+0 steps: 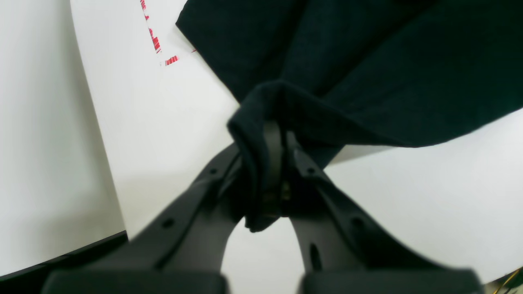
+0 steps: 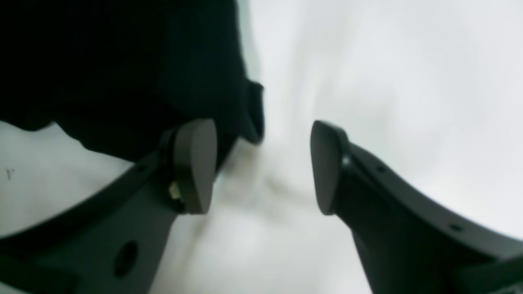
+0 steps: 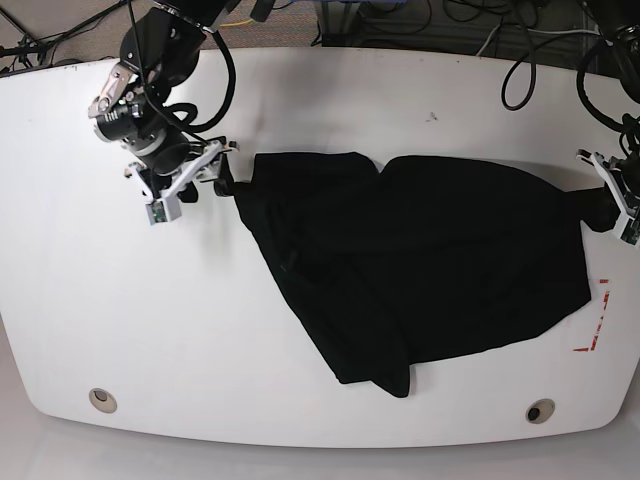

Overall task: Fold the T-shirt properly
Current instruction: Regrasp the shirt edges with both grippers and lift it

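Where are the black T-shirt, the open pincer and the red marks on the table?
T-shirt (image 3: 440, 260), base view, middle of the cloth.
Right pincer (image 2: 263, 167), right wrist view, between its tips.
Red marks (image 3: 592, 332), base view, the corner mark.

A broad white desk with rounded corners fills nearly the whole base view, its surface smooth and evenly lit with soft shadows. Two round metal-ringed holes sit near its front edge, one toward each corner. Short red tape marks form a corner outline at one side. Behind the far edge, dark cables lie tangled on a dim floor.
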Available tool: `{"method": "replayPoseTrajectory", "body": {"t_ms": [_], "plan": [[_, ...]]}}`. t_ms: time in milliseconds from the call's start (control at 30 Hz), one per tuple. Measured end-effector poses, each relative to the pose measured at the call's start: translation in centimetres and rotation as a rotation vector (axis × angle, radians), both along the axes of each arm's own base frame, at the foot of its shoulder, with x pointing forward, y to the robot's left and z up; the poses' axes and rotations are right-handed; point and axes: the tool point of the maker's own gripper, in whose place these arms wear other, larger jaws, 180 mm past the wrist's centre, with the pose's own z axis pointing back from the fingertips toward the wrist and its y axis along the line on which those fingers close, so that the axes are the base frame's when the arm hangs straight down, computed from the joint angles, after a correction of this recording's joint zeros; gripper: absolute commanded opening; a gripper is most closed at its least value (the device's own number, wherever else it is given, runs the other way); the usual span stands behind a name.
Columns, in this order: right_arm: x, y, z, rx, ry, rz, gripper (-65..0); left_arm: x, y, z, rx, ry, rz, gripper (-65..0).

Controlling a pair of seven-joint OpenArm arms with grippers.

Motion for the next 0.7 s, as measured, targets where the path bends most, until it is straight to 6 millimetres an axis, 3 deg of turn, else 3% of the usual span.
{"method": "replayPoseTrajectory", "body": {"t_ms": [33, 133, 300, 567, 700], "plan": [[-0.9, -1.2, -0.5, 0.000, 0.031, -0.021, -29.2, 0.0, 0.4, 0.3, 0.003, -0.009, 0.012, -65.0], [-2.2, -2.2, -2.1, 0.039, 0.090, -0.044, -29.2, -0.2, 1.9, 0.7, 0.062, -0.001, 0.045, -65.0], [-4.5, 0.9, -5.7, 0.209, 0.197, -0.018, -29.3, -0.3, 2.5, 0.5, 0.095, 0.007, 0.065, -65.0], [-3.3, 2.4, -5.9, 0.284, 0.172, -0.020, -29.3, -0.5, 3.1, 0.5, 0.120, 0.015, 0.083, -65.0], [-2.9, 5.1, -5.8, 0.282, 0.184, 0.068, -29.3, -0.6, 3.1, 0.5, 0.123, 0.019, 0.082, -65.0]]}}
